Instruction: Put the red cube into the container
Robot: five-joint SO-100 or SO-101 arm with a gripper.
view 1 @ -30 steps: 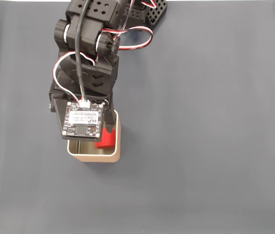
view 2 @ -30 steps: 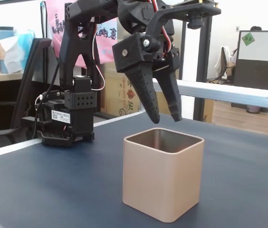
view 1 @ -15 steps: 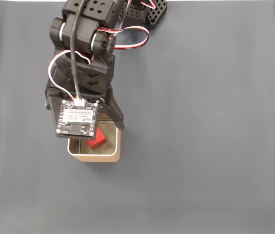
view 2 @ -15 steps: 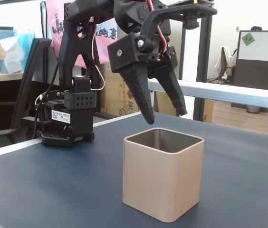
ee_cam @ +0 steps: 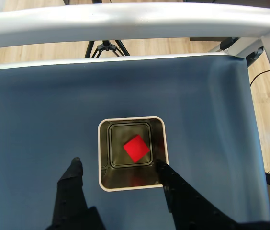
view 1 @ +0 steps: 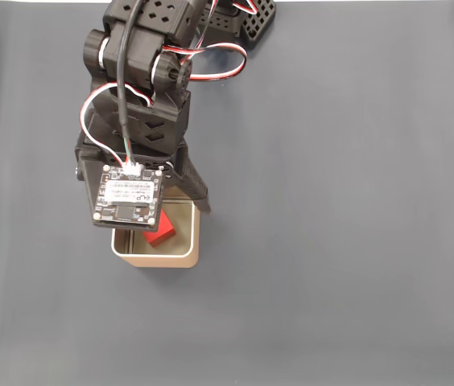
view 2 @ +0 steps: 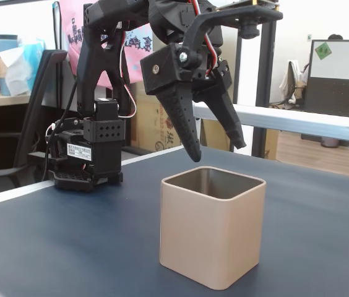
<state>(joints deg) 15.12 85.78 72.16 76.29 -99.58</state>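
A black robot arm stands on a dark blue table. Its gripper (view 2: 218,151) hangs just above a square tan tin (view 2: 211,238), jaws spread wide and holding nothing.

In the wrist view the tin (ee_cam: 104,179) sits at the centre of the frame, its pale rim forming a rounded square. The red cube (ee_cam: 136,148) lies flat on the shiny floor inside, turned like a diamond and slightly right of the middle, clear of all four walls. The two dark fingers (ee_cam: 73,184) enter from the bottom edge, one to the left of the tin and one at its lower right corner.

In the fixed view from above, the arm runs down from the top edge, and a small circuit board on the wrist hides the upper left part of the tin (view 1: 195,241). The cube (view 1: 163,236) shows as a red patch just below that board, inside the rim.

In the side fixed view the fingertips hover above the rim without touching it.

The cube appears to be delivered, so the step in hand is probably the retreat. To do it well, the gripper should rise straight up before swinging away, keeping its jaws wide so that neither tip catches the rim and tips the light tin.
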